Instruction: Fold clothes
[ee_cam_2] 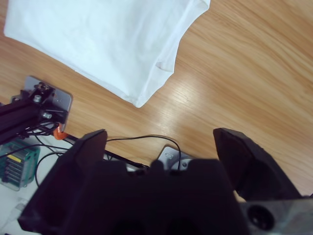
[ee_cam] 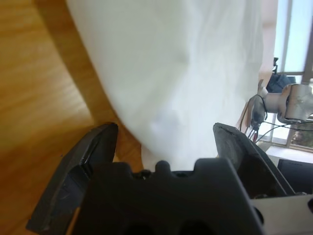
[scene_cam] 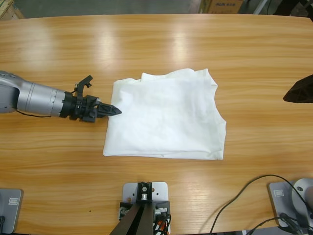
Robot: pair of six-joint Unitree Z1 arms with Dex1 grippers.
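The clothes are one white T-shirt (scene_cam: 166,115) lying folded into a rough rectangle at the middle of the wooden table (scene_cam: 156,44). My left gripper (scene_cam: 117,111) comes in from the left, its tip at the shirt's left edge. In the left wrist view its jaws stand open (ee_cam: 164,132) with the white fabric (ee_cam: 171,63) reaching down between them. My right gripper (scene_cam: 298,93) shows only as a dark shape at the right edge, well clear of the shirt. It is open (ee_cam_2: 159,134) above bare wood, and a shirt corner (ee_cam_2: 107,39) lies beyond it.
A black cable (scene_cam: 244,196) loops over the table's front right corner. A cardboard box (scene_cam: 222,6) stands behind the far edge. Bare wood surrounds the shirt on all sides.
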